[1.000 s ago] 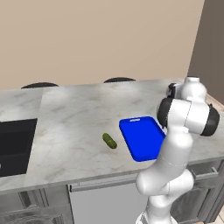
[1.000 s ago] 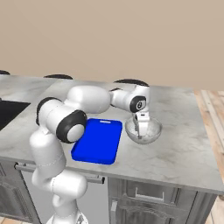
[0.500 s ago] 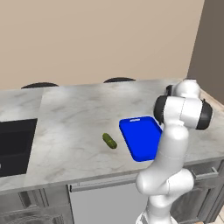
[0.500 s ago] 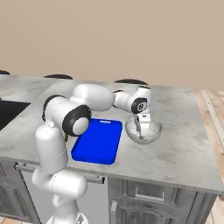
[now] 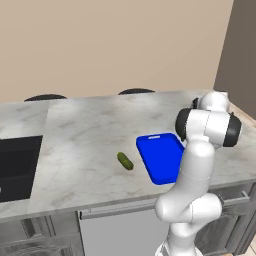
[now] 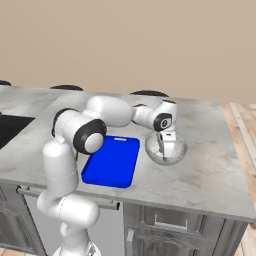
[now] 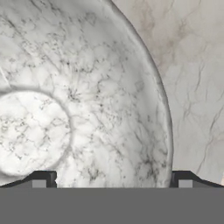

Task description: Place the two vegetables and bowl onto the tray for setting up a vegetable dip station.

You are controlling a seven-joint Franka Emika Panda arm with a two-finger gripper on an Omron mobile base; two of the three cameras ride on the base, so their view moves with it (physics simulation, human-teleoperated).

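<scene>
The greyish-white speckled bowl (image 6: 178, 150) stands on the counter just right of the blue tray (image 6: 112, 160). My gripper (image 6: 165, 148) points down into the bowl, open, with nothing held. In the hand view the bowl (image 7: 87, 109) is very close. Its thick right rim runs between my fingertips (image 7: 41, 180), nearer the right one, and the gripper (image 7: 112, 181) straddles it. A dark green cucumber (image 5: 125, 160) lies on the counter left of the tray (image 5: 160, 157), well away from the hand.
A dark sink (image 5: 15, 165) is set into the counter at the far left. Marble counter (image 7: 192, 65) lies beyond the bowl's rim. The counter's front edge runs close below the tray. Dark stool tops (image 5: 135, 91) show behind the far edge.
The hand has come down from just above the bowl into it, and the arm's elbow has swung. The jaws stayed open. The bowl has shifted slightly to the right; tray and cucumber have not moved.
</scene>
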